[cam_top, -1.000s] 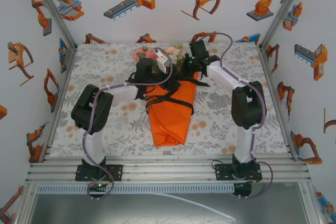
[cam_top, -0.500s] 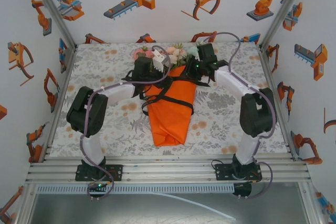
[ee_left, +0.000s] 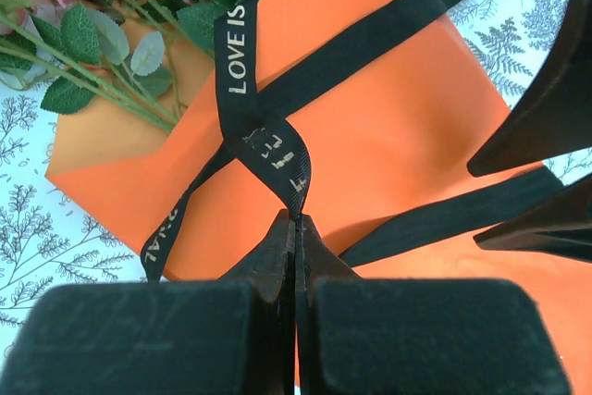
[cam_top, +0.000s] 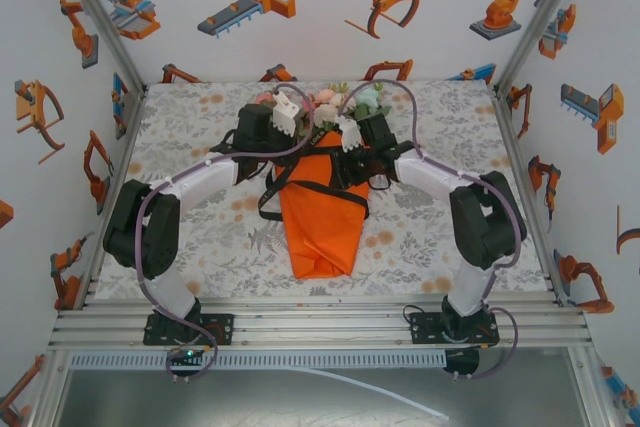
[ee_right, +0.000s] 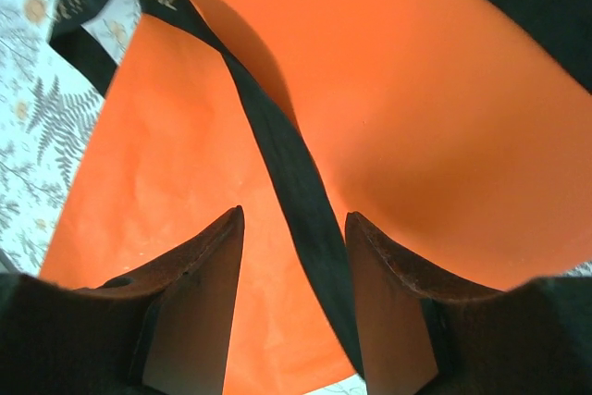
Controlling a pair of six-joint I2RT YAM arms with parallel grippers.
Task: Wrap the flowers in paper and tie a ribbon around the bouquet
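In the middle of the table [cam_top: 230, 247] the bouquet [cam_top: 320, 227] lies flat, with its pointy end near the arms and the flowers [cam_top: 335, 102] at the far end. The orange paper [ee_left: 398, 136] is thin and light, so it bends and creases if it is pushed hard. The black ribbon [ee_left: 277, 150] is soft, floppy and a bit slippery, and it twists by itself. I think the best place to hold it is flat across its width, close to where the two strands cross, so it does not slide out. The left gripper [ee_left: 296, 228] is squeezed tight on one strand, just above the paper. From the fingertips that strand runs away, twists once and crosses the other strand by the green stems. The right gripper [ee_right: 294, 219] has its fingers apart and holds nothing. Another strand runs over the paper right between its two fingers, and it seems to touch neither one. A hard tug could crush the cone.
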